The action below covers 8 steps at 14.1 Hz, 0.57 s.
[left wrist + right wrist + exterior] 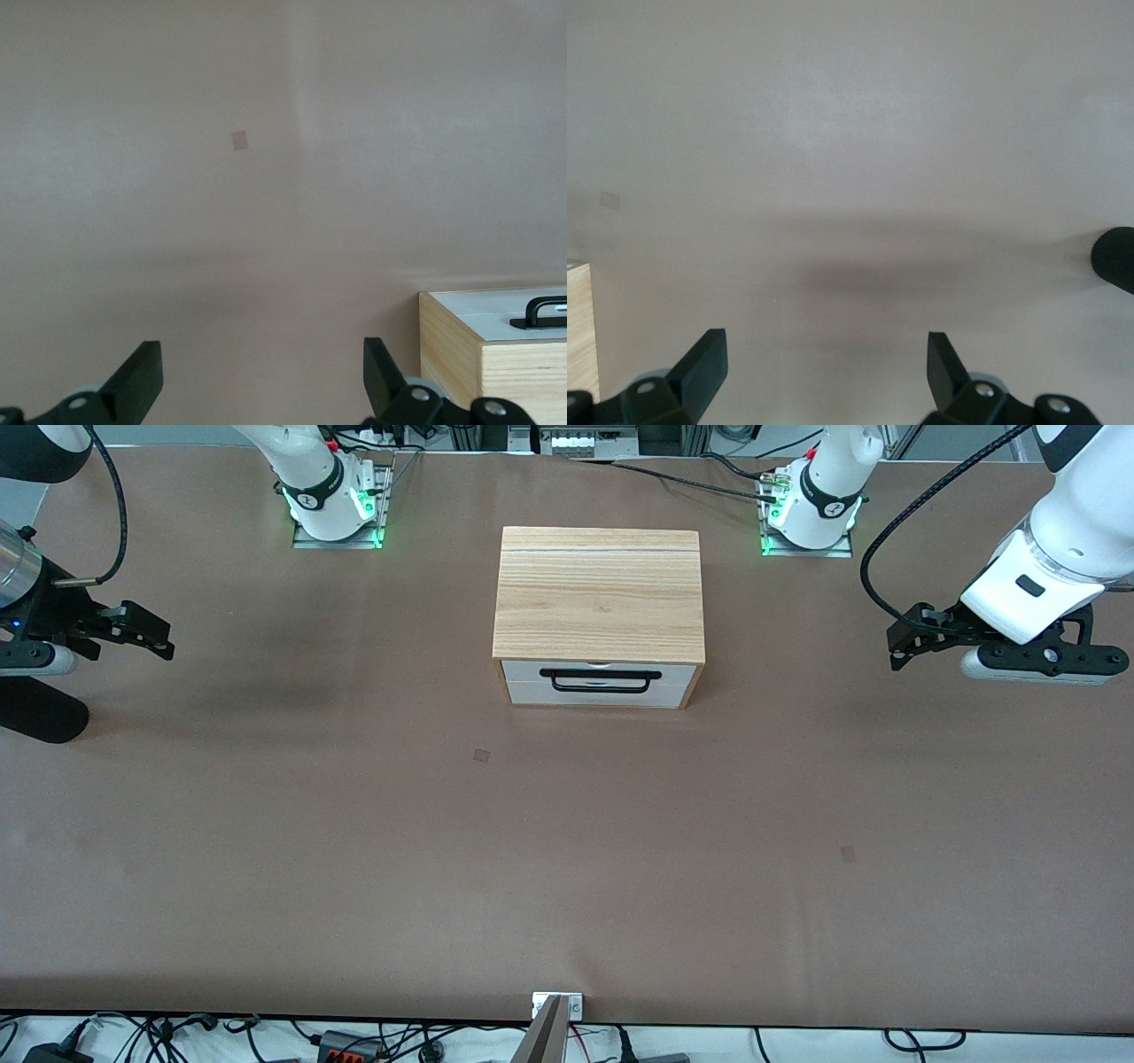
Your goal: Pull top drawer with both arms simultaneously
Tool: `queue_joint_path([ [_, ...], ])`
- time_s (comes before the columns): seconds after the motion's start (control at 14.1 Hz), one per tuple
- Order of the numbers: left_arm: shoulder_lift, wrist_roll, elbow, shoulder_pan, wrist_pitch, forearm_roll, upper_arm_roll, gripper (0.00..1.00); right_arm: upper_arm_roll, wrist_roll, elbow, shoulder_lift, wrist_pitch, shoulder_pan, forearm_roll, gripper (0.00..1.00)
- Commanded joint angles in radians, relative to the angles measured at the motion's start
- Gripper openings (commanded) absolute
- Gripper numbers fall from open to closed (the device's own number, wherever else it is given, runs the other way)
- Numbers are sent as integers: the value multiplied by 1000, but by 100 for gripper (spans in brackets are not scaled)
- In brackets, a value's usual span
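Front view showed the top drawer (pixel 599 682) closed inside the wooden box (pixel 599 592) mid-surface (pixel 354 850). The left gripper (pixel 897 646) and right gripper (pixel 164 638) hung released over opposite ends, well apart from it.

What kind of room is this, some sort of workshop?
Most likely a robotics lab: two white arms bolted to a brown table, a lone wooden drawer box between them as a test piece, and cables strung along the table's edges.
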Motion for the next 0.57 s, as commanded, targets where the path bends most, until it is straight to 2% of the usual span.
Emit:
queue_joint_path([
  [0.0,13,2,28,-3,-26,2,2,100,2,14,12,5,-11,-3,-15,100],
  [0.5,13,-1,28,-4,-34,2,2,100,2,14,12,6,-11,-3,-15,100],
])
